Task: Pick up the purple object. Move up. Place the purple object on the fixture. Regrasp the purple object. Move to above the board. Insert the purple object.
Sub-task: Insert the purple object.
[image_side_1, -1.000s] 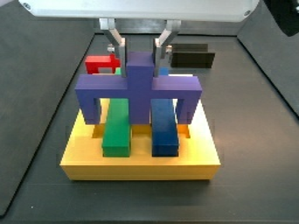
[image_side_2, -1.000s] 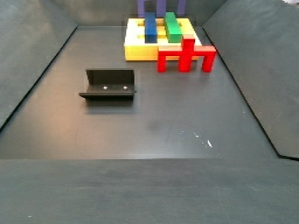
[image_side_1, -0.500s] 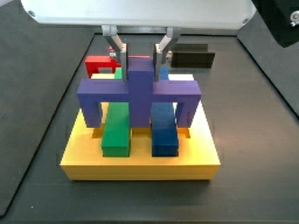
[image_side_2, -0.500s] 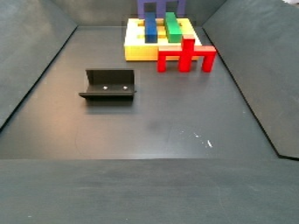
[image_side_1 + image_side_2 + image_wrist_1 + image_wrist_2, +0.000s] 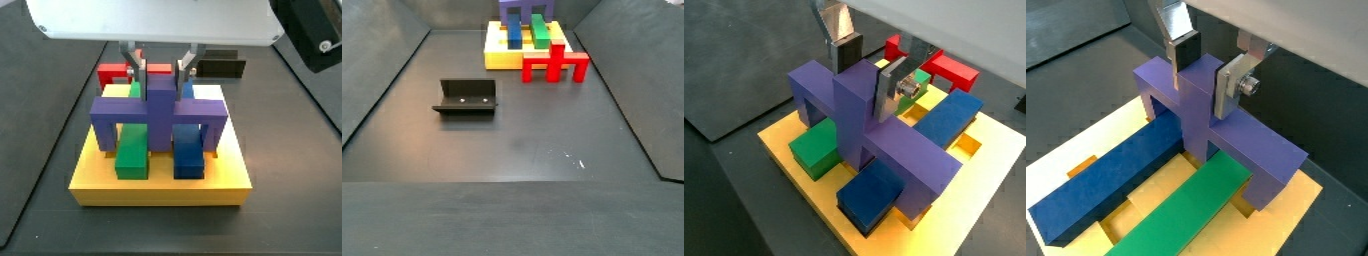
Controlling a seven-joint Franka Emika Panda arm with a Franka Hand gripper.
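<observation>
The purple object [image 5: 158, 108] is held just above the board [image 5: 160, 185], its legs straddling a green bar [image 5: 134, 150] and a dark-blue bar [image 5: 189, 150]. My gripper [image 5: 160, 75] is directly above it, its two fingers down either side of the raised centre. In both wrist views the gripper [image 5: 867, 85] [image 5: 1205, 85] is shut on that purple ridge [image 5: 1186, 100], pads against its flanks. The fixture [image 5: 465, 97] sits apart on the dark floor with nothing on it. In that side view only the purple object's lower part shows and the gripper is out of frame.
A red cross-shaped block [image 5: 553, 65] stands on the floor right beside the board's edge [image 5: 500, 60], and shows behind the gripper [image 5: 118, 72]. Sloping dark walls enclose the floor on both sides. The fixture [image 5: 221, 67] lies beyond the board.
The gripper has come down with the purple object, which now sits lower over the green and blue bars on the board. Nothing else has moved.
</observation>
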